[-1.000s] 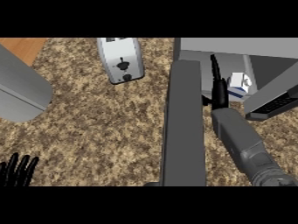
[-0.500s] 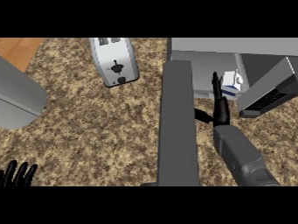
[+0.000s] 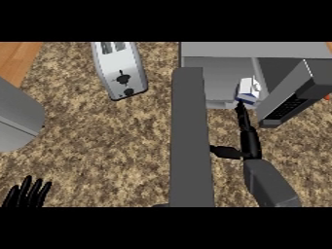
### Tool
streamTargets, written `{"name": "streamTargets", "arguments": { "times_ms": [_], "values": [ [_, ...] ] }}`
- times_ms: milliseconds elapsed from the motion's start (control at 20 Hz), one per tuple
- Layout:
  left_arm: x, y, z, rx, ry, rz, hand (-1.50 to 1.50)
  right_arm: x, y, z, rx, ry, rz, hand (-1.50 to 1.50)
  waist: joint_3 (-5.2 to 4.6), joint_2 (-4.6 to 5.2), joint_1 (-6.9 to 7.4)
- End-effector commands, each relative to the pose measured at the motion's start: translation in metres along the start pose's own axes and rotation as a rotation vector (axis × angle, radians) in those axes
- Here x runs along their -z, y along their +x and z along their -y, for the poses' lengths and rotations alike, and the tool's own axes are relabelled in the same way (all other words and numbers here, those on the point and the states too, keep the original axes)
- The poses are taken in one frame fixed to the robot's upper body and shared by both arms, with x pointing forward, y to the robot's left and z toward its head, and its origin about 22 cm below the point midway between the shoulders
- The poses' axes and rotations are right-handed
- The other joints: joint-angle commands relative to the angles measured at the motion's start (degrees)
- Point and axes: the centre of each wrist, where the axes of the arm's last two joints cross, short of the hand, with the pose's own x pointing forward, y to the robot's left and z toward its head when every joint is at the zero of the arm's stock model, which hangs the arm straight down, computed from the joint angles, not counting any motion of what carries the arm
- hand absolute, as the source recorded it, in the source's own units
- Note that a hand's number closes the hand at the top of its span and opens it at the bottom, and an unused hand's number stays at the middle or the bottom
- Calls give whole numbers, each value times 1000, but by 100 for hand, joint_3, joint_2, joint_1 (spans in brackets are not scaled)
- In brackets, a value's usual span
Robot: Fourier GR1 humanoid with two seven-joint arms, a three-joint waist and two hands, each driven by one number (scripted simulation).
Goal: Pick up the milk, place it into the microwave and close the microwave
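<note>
White-and-blue milk carton [image 3: 248, 90]: it stands upright at the right side of the cavity of the grey box microwave [image 3: 254, 50], close to the opening and just beside the dark control panel [image 3: 298, 92]. The microwave sits at the far right corner of the speckled brown stone table [image 3: 103, 141].

Right hand [image 3: 248, 146]: black, with fingers [image 3: 240, 116] straight and the thumb spread to the left. It has hold of nothing. The fingertips end at the carton's near side, and whether they touch it cannot be told.

Progress, as judged: pick-up and placement appear done, since the carton rests in the cavity with no fingers round it. The long grey door [image 3: 190, 146] stands swung out toward the near edge, left of the right forearm, so closing it is the step left.

Left hand [image 3: 26, 195]: resting open, fingers up, at the near left corner. A silver toaster [image 3: 119, 73] lies at the far edge, well apart from the work.

Change from half a second ago: the right hand's fingertips were alongside the carton's left face and now lie below it, and the thumb sits nearer the near edge, so the hand has drawn back. The carton keeps its upright pose, the door shows no swing, and the whole view has shifted slightly.
</note>
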Motion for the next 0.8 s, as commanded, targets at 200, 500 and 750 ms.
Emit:
{"name": "streamTargets", "arguments": {
  "times_ms": [200, 500, 750],
  "values": [
    [-6, -14, 19, 11, -38, -57, -150, -67, -24, 34, 33, -11, 21, -150, -12, -60, -132],
    [14, -30, 20, -39, -199, -86, -150, -55, -11, 82, -1, -53, 52, 150, -15, -55, -149],
    [58, -44, 33, 37, -309, -152, -150, -89, -12, 110, -14, -91, 33, 150, -14, -42, -196]
  ]
}}
